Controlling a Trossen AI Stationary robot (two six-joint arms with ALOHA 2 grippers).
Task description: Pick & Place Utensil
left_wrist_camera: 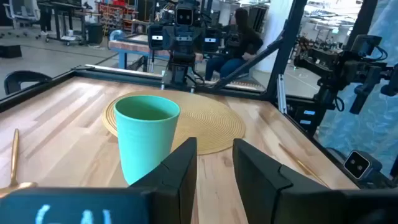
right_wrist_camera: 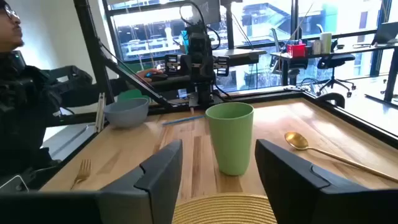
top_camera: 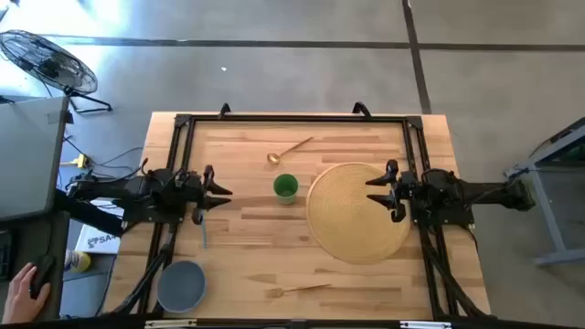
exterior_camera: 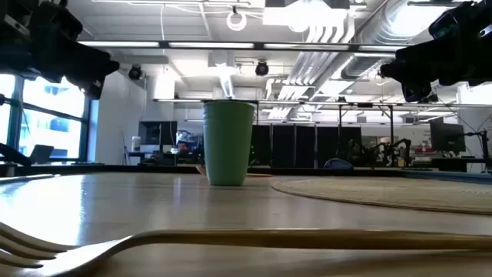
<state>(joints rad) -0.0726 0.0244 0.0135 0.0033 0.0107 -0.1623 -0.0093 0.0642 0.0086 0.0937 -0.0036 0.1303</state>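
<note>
A gold spoon (top_camera: 289,149) lies flat near the table's far edge, beyond a green cup (top_camera: 285,187) that stands upright at the table's middle. A gold fork (top_camera: 297,290) lies flat by the near edge and fills the foreground of the low view (exterior_camera: 231,242). My left gripper (top_camera: 224,193) hovers open to the left of the cup, which shows just past its fingers (left_wrist_camera: 147,140). My right gripper (top_camera: 377,194) hovers open over a round woven placemat (top_camera: 361,215) and faces the cup (right_wrist_camera: 230,137). The spoon (right_wrist_camera: 298,140) and fork (right_wrist_camera: 81,171) show in the right wrist view.
A grey-blue bowl (top_camera: 181,283) sits at the near-left corner. A thin blue stick (top_camera: 204,228) lies near the left gripper. A black frame (top_camera: 292,117) rims the table. A person's hand (top_camera: 23,285) shows beyond the left edge. Bare wood lies between cup and fork.
</note>
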